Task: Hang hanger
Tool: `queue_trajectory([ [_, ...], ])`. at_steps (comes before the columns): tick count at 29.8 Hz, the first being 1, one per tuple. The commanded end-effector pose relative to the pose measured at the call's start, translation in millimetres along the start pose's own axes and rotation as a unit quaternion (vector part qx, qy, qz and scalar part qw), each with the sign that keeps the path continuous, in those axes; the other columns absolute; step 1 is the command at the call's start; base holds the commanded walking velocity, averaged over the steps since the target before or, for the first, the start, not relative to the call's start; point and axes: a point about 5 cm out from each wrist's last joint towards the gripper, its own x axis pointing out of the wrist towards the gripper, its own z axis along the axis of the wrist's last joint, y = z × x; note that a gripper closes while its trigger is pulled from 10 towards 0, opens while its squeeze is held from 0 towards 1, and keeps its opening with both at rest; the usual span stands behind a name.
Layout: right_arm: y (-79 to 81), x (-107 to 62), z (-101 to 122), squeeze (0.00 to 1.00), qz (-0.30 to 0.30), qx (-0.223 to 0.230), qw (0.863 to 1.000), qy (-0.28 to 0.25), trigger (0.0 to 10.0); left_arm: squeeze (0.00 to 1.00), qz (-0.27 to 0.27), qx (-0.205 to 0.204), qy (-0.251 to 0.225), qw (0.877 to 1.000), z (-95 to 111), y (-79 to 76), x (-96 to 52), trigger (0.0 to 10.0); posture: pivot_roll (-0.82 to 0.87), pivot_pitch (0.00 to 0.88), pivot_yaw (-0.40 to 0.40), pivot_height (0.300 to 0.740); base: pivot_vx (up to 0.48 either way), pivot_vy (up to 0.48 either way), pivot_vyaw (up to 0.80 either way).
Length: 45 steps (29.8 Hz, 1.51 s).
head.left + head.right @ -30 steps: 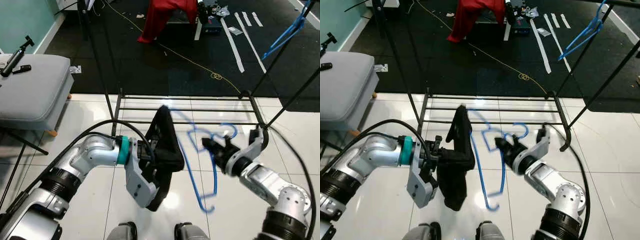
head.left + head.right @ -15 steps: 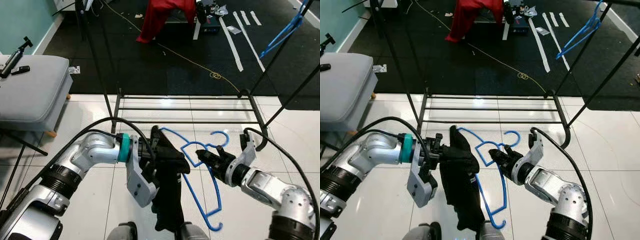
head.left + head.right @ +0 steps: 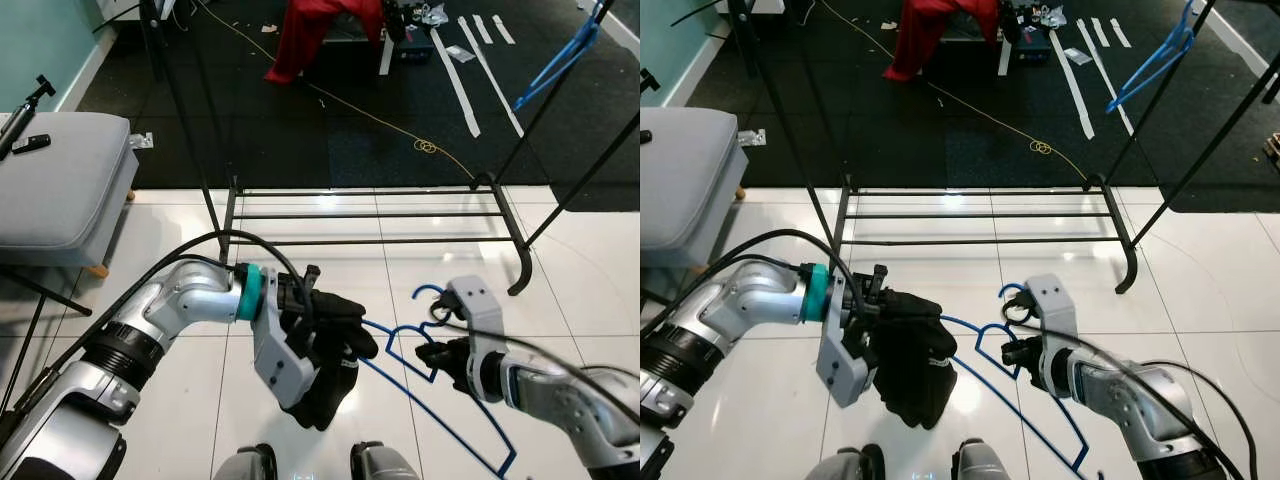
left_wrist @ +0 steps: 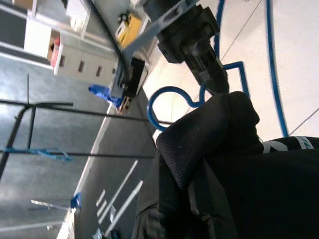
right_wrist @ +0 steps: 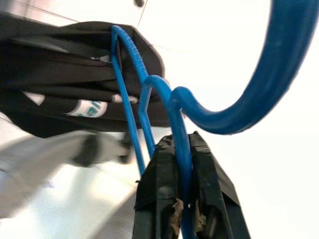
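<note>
A blue wire hanger [image 3: 455,415] lies tilted low over the white tiles, its hook [image 3: 428,293] pointing up. My right gripper [image 3: 432,354] is shut on the hanger's neck; in the right wrist view the black fingers [image 5: 159,196] pinch the blue wire [image 5: 180,149]. A black garment [image 3: 335,350] is bunched at the hanger's left end, with one shoulder of the hanger running into it. My left gripper [image 3: 316,328] is shut on that garment, its fingertips buried in the cloth. The left wrist view shows the garment [image 4: 239,164] and the hook [image 4: 167,94] close behind it.
A black clothes rack [image 3: 370,215] with low shelf bars stands just ahead; its uprights rise at left and right. Another blue hanger [image 3: 560,58] hangs at the upper right. A grey padded bench [image 3: 55,180] is at the left. A red cloth [image 3: 320,28] and a yellow cable [image 3: 400,130] lie beyond the rack.
My right gripper has dropped lower. The hanger has gone from upright to tilted and lower. The garment, which hung long, is now bunched at the left gripper.
</note>
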Motion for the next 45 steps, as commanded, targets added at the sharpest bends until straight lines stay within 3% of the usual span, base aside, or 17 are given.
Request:
queue_trajectory([
  [1,-6.9,-1.4,-3.0,0.00,-0.023,-0.061,0.998,0.005,10.0,0.00,0.007,-0.004,0.008,1.000,-3.9,2.9,-3.5,10.0,-0.09,0.125,0.053,0.740,0.000,0.000,0.00],
  [6,-15.5,-9.4,8.4,0.00,-0.024,-0.099,0.994,-0.030,10.0,0.00,0.009,0.000,0.016,1.000,-8.3,6.3,-7.8,10.0,-0.09,0.126,0.053,0.740,0.000,0.000,0.00],
  [8,-16.4,-15.5,18.6,0.00,-0.011,-0.161,0.985,-0.068,10.0,0.00,0.010,-0.002,0.019,1.000,-10.5,8.4,-9.4,10.0,-0.09,0.126,0.055,0.740,0.000,0.000,0.00],
  [9,-16.4,-15.5,18.6,0.00,-0.011,-0.161,0.985,-0.068,10.0,0.00,0.010,-0.002,0.019,1.000,-10.5,8.4,-9.4,10.0,-0.09,0.126,0.055,0.740,0.000,0.000,0.00],
  [11,-13.3,-21.5,26.0,0.00,0.009,-0.241,0.966,-0.094,10.0,0.00,0.021,-0.018,0.028,0.999,-14.8,12.0,-10.7,10.0,-0.10,0.128,0.053,0.740,0.000,0.000,0.00],
  [12,-13.3,-21.5,26.0,0.00,0.009,-0.241,0.966,-0.094,10.0,0.00,0.021,-0.018,0.028,0.999,-14.8,12.0,-10.7,10.0,-0.10,0.128,0.053,0.740,0.000,0.000,0.00],
  [18,7.8,-30.7,33.8,0.00,0.120,-0.326,0.925,-0.153,10.0,0.00,0.061,-0.120,0.041,0.990,-23.6,17.1,-8.3,10.0,-0.10,0.128,0.051,0.740,0.000,0.000,0.00],
  [22,15.8,-31.0,30.3,0.00,0.166,-0.336,0.914,-0.155,10.0,0.00,0.068,-0.153,0.049,0.985,-28.3,14.8,-5.5,10.0,-0.10,0.122,0.046,0.740,0.000,0.000,0.00],
  [27,17.1,-31.4,23.4,0.00,0.195,-0.358,0.902,-0.142,10.0,0.00,0.068,-0.167,0.053,0.982,-31.8,12.2,-3.8,10.0,-0.10,0.118,0.039,0.740,0.000,0.000,0.00],
  [28,15.7,-34.7,13.9,0.00,0.222,-0.377,0.892,-0.117,10.0,0.00,0.053,-0.164,0.055,0.984,-33.5,9.8,-6.4,10.0,-0.10,0.108,0.033,0.740,0.000,0.000,0.00],
  [31,14.2,-38.0,6.5,0.00,0.245,-0.386,0.884,-0.098,10.0,0.00,0.038,-0.163,0.056,0.984,-34.3,8.3,-8.9,10.0,-0.10,0.108,0.033,0.740,0.000,0.000,0.00],
  [32,5.3,-40.6,-4.8,0.00,0.243,-0.405,0.880,-0.052,10.0,0.00,-0.003,-0.157,0.057,0.986,-33.7,3.8,-11.9,10.0,-0.11,0.103,0.030,0.740,0.000,0.000,0.00],
  [34,-15.1,-45.0,-22.8,0.00,0.215,-0.448,0.867,0.031,10.0,0.00,-0.058,-0.144,0.062,0.986,-34.0,-1.9,-16.3,10.0,-0.11,0.100,0.030,0.740,0.000,0.000,0.00],
  [37,-22.3,-46.2,-27.3,0.00,0.201,-0.461,0.862,0.056,10.0,0.00,-0.071,-0.138,0.065,0.986,-34.3,-3.1,-17.3,10.0,-0.11,0.099,0.031,0.740,0.000,0.000,0.00],
  [38,-41.4,-44.7,-27.4,0.00,0.131,-0.496,0.854,0.086,10.0,0.00,-0.071,-0.129,0.067,0.987,-34.8,-0.9,-16.3,10.0,-0.11,0.098,0.033,0.740,0.000,0.000,0.00],
  [41,-60.3,-46.0,-22.1,0.00,0.057,-0.505,0.856,0.098,10.0,0.00,-0.064,-0.122,0.063,0.988,-34.5,2.3,-13.4,10.0,-0.11,0.095,0.036,0.740,0.000,0.000,0.00],
  [45,-66.7,-53.2,-19.4,0.00,0.030,-0.485,0.868,0.101,10.0,0.00,-0.065,-0.100,0.065,0.991,-34.7,3.7,-11.3,10.0,-0.11,0.095,0.039,0.740,0.000,0.000,0.00],
])
